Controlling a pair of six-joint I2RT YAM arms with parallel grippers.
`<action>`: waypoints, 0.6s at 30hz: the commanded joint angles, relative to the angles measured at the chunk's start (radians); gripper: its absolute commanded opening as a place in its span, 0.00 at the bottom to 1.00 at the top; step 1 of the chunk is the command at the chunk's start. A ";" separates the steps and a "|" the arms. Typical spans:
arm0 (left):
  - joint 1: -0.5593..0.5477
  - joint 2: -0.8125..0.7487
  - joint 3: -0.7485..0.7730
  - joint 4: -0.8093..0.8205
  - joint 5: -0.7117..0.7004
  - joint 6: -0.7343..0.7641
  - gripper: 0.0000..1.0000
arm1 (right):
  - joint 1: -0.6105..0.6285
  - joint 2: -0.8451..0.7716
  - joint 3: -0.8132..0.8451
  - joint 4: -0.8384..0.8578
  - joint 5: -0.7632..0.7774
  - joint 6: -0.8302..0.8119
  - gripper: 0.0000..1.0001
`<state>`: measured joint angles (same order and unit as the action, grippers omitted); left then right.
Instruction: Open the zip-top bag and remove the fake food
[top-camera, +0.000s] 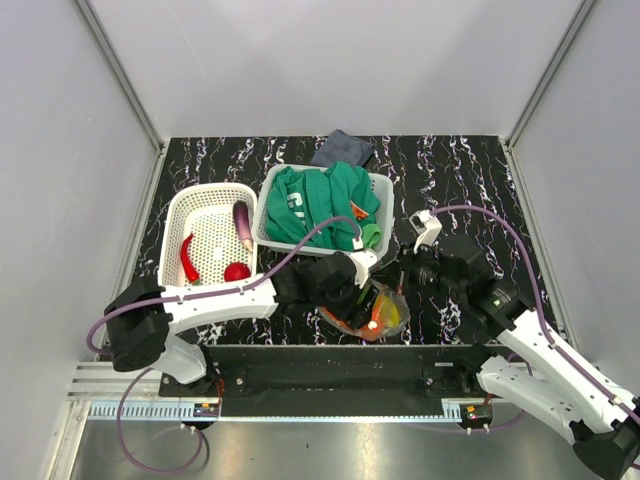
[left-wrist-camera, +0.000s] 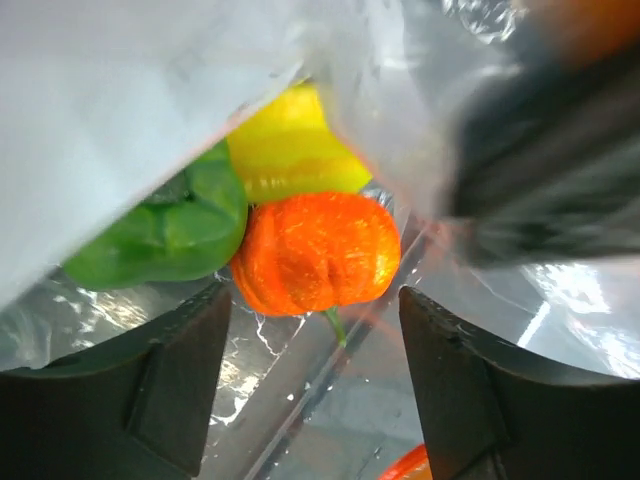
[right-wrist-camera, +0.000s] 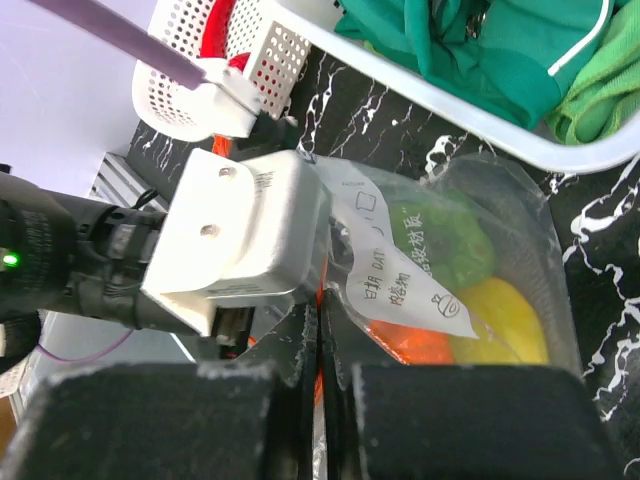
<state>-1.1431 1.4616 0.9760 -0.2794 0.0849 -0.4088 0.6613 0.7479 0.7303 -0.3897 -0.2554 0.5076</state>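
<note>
Mid-job here imo: the bag's open and you're on the pull-the-food-out step. The zip-top bag (top-camera: 385, 318) lies near the front edge of the table (top-camera: 480, 180), right btwn the two claws.

Your right claw (right-wrist-camera: 318, 385) is clamped tight on the bag's film at one edge, which I'd guess is what holds the mouth open. The left claw (left-wrist-camera: 315, 385) is poked inside the bag w/ jaws spread wide and nothing in them. The orange piece (left-wrist-camera: 315, 255) lies just past the tips, about centred. The green pepper (left-wrist-camera: 170, 230) touches it on one side, and the yellow piece (left-wrist-camera: 290, 150) sits just behind.

The red chili (top-camera: 188, 258), purple piece (top-camera: 243, 225) and red round fruit (top-camera: 237, 271) are in the white basket (top-camera: 215, 189). So prob 3 out and at least 3 to go; can't tell if more is hidden in the bag.

Next move, as I see it:
- Ease the left claw in deeper so the fingers straddle the orange piece.
- Close, then back out thru the mouth.
- Watch the loose film draped over the top, it could get caught in the grip.
- The orange piece is round and glossy, so it'll prob slip if you catch it off-centre.
- Don't let the right claw let go, or the mouth likely flops shut.
</note>
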 joint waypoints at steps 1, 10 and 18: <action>-0.023 0.034 -0.022 0.092 -0.050 -0.044 0.78 | 0.006 -0.030 -0.017 0.025 -0.004 0.023 0.00; -0.055 0.072 -0.066 0.215 -0.187 -0.151 0.85 | 0.006 -0.051 -0.074 0.026 -0.013 0.066 0.00; -0.056 0.169 -0.080 0.307 -0.208 -0.200 0.84 | 0.006 -0.056 -0.077 0.032 -0.013 0.078 0.00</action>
<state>-1.1992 1.5707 0.9070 -0.0811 -0.0723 -0.5758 0.6601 0.7052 0.6521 -0.3962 -0.2462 0.5655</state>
